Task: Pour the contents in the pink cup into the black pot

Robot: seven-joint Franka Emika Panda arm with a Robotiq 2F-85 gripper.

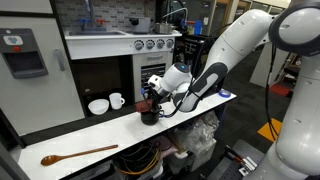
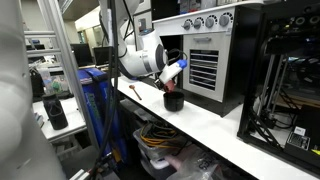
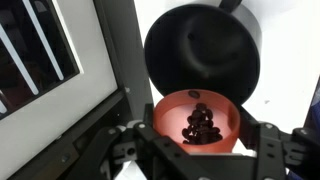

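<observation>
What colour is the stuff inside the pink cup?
Dark, almost black bits in the pink cup; wrist view shows them best.

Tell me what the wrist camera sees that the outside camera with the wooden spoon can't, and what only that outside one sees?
Only the wrist view: dark little pieces heaped inside the small reddish-pink plastic cup.
Only the exterior view: a long wooden spoon lying on the white counter, plus a white bowl and a white handled mug farther back.
Both: that cup, clamped in the gripper, held just above the small round black pot.
</observation>
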